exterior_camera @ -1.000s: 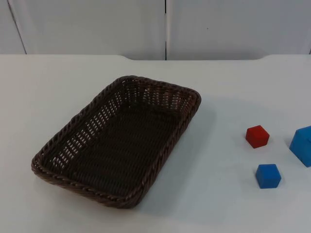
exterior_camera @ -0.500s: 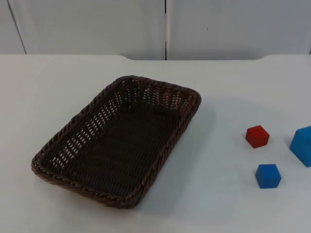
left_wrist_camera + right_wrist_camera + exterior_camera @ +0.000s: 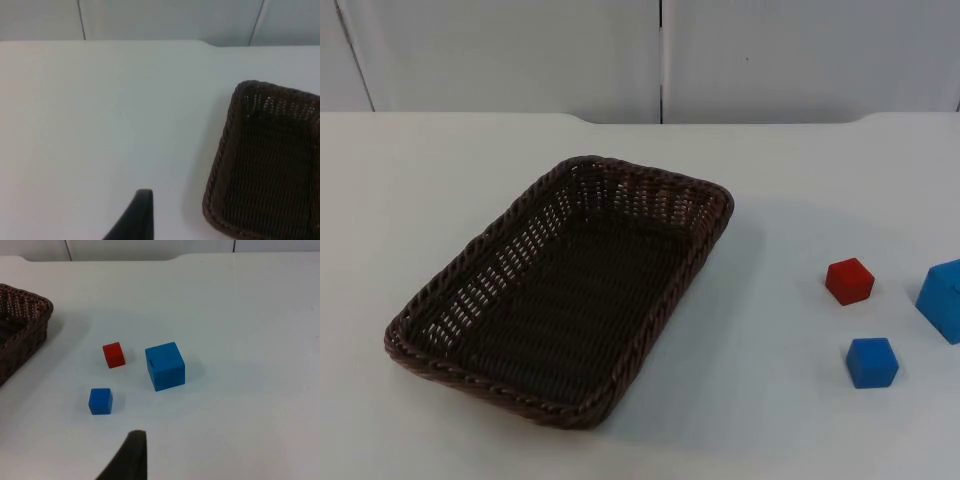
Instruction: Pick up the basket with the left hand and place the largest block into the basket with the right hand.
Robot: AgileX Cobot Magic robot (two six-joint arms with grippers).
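I cannot tell how my fingers stand, so my left gripper (image 3: 137,215) should meet the empty basket (image 3: 565,290) squarely at its near rim, while my right gripper (image 3: 131,456) waits near the largest blue block (image 3: 165,366).

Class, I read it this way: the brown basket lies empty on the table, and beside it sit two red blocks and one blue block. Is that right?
Not quite: the colours are swapped. The right wrist view shows one small red block and two blue ones, a large blue block and a small blue block. The basket does lie empty on the table.
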